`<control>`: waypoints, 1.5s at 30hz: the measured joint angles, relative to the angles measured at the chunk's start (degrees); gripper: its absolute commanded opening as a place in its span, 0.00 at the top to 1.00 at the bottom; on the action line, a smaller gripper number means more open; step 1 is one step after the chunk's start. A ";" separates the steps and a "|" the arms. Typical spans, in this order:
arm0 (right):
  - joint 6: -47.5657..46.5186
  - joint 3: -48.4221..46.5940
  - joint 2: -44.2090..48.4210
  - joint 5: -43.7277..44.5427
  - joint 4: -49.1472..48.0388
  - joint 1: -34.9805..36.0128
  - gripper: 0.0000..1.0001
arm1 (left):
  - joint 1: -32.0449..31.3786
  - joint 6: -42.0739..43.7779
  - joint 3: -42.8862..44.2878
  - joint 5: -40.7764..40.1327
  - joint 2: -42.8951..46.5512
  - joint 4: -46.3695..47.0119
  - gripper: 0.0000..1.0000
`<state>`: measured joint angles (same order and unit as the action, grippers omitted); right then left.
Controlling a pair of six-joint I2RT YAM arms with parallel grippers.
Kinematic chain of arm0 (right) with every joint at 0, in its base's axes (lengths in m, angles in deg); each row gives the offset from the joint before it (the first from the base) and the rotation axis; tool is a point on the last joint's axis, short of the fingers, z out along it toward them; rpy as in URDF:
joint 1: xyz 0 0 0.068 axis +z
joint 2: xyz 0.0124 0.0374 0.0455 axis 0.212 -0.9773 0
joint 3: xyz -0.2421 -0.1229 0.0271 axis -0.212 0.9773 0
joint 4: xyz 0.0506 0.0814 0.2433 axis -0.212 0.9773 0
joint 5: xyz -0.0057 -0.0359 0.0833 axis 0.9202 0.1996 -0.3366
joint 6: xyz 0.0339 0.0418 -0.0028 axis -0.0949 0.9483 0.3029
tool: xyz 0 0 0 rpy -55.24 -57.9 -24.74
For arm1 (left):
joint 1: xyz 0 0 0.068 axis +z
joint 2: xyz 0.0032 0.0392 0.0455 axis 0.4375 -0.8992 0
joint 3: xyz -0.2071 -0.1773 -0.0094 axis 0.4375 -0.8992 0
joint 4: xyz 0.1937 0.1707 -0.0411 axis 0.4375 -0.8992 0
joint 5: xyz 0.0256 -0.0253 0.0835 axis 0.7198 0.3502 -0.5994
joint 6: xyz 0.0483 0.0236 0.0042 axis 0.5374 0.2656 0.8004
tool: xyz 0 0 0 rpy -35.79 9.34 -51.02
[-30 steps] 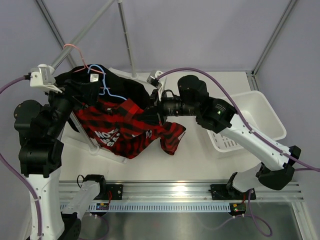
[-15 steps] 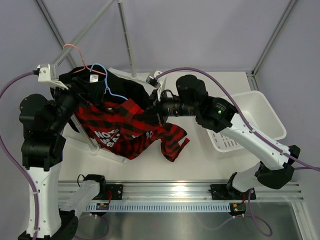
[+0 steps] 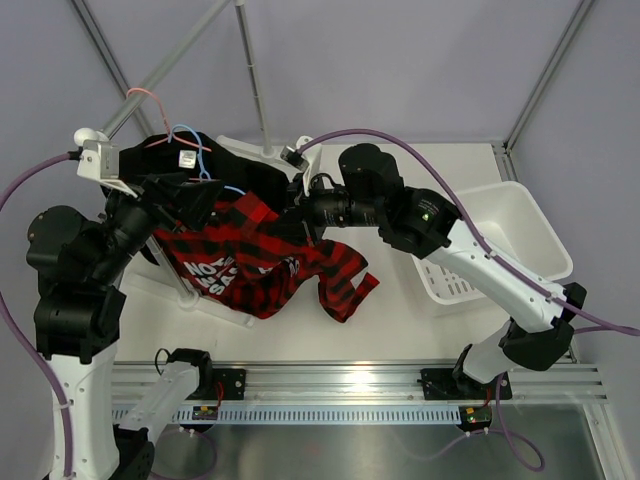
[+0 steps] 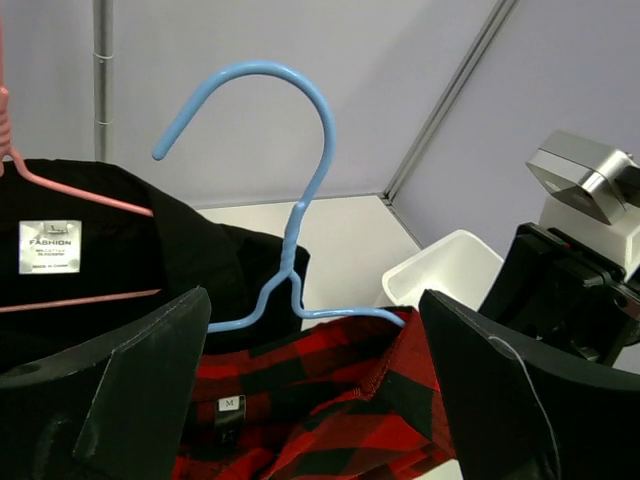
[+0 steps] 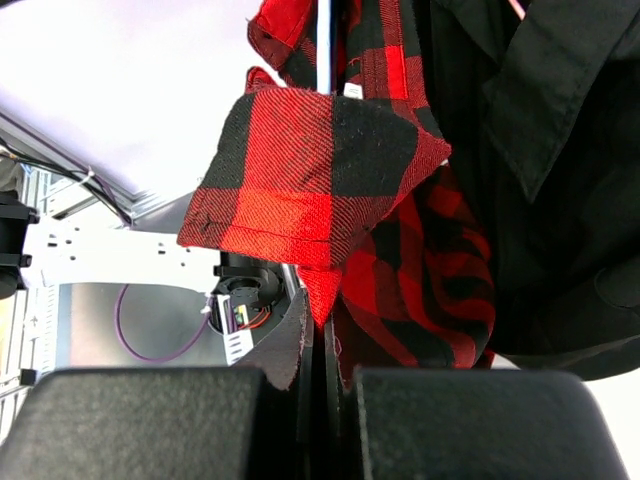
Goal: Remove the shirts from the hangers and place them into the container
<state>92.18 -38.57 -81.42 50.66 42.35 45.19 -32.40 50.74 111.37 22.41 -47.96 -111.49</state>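
The red-and-black plaid shirt hangs from the light blue hanger, its collar sagging below the hanger's neck. Behind it the black shirt with a white neck label stays on the pink hanger. My left gripper is open, its fingers on either side of the plaid collar without touching it. My right gripper is shut on a fold of the plaid shirt near the black shirt. The white container stands at the right.
The grey rack poles rise behind the shirts, and a slanted one carries the pink hanger's hook. The right arm reaches across in front of the container. The right wrist's camera block sits close to my left gripper.
My left gripper has opened a little wider and shifted around the blue hanger's neck. The right gripper has drawn its plaid fold slightly left and back.
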 measured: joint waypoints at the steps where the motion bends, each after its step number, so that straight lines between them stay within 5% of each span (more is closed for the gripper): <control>1: 0.00 -0.09 -0.11 -0.02 0.09 0.00 1.00 | 0.00 -0.02 0.00 0.46 0.07 -0.04 0.10; 11: 0.00 -0.39 -0.13 -0.31 -0.02 0.70 1.00 | 0.00 0.20 -0.04 1.62 -1.07 -0.20 0.14; 14: 0.02 -0.39 -0.13 -0.46 0.02 1.11 1.00 | 0.00 0.57 -0.04 1.60 -1.55 -0.24 0.22; 18: 0.00 -0.39 -0.13 -0.46 0.11 1.64 1.00 | 0.00 1.03 -0.04 1.55 -2.23 -0.24 0.44; 19: 0.02 -0.39 -0.13 -0.46 0.11 1.79 1.00 | 0.00 1.05 -0.04 1.51 -2.49 -0.26 0.71; 21: 0.02 -0.39 -0.13 -0.46 0.35 2.08 1.00 | 0.00 1.33 -0.04 1.05 -2.95 -0.31 1.00; 26: 0.09 -0.42 -0.11 0.52 1.11 2.21 1.00 | -0.52 2.97 0.00 0.63 -3.54 -1.05 1.00; 28: 0.20 -0.42 -0.11 0.66 1.27 2.27 0.55 | -0.63 3.02 0.17 0.07 -3.43 -1.38 1.00; 29: 0.17 -0.42 -0.11 0.66 1.29 2.29 0.15 | -0.68 3.17 0.48 -0.22 -3.43 -1.81 1.00; 30: 0.20 -0.42 -0.11 0.68 1.20 2.58 0.01 | -0.68 3.34 0.87 -0.48 -3.50 -2.45 1.00; 45: -1.09 16.09 14.88 8.79 0.04 4.94 0.00 | -0.98 4.24 3.52 -1.66 -4.57 -6.21 1.00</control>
<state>91.08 -22.48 -66.53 59.44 42.39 50.13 -33.39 54.98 114.88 20.75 -52.53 -117.70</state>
